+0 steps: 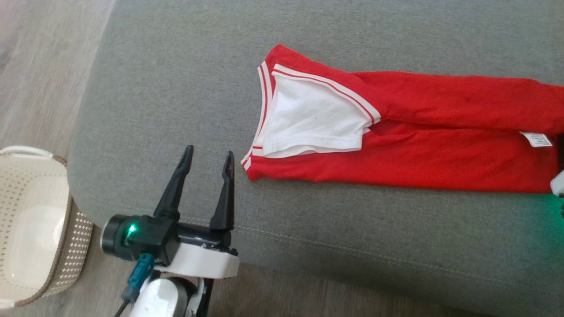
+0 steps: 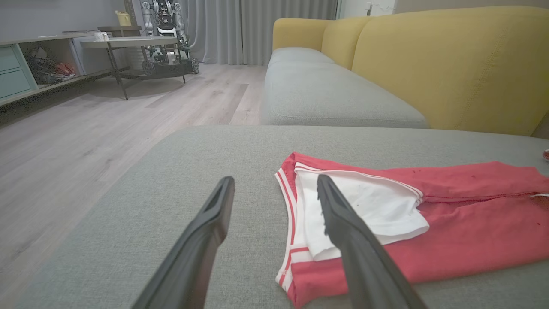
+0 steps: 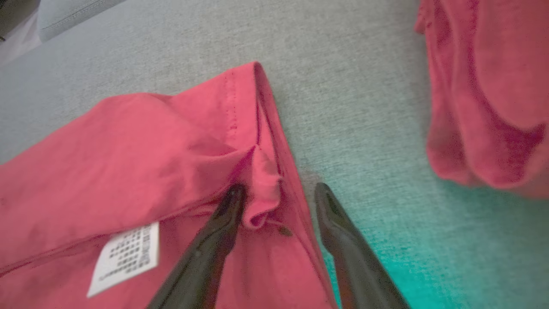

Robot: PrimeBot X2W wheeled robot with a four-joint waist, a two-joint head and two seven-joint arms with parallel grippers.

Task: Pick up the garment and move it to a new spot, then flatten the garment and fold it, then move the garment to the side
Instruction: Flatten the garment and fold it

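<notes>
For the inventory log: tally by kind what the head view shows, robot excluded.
Red fabric garment with white striped trim: 1
Cream perforated plastic basket: 1
Grey upholstered fabric cushion: 1
Total: 3

Red garment (image 1: 418,149) folded lengthwise into long strip, lying flat on grey cushion (image 1: 176,88), over cushion's right part in head view. White inner layer (image 1: 308,123) exposed at left end, edged by striped trim (image 1: 326,83). White care label (image 1: 535,139) near right end. Hem corner (image 3: 261,201) slightly bunched.
</notes>
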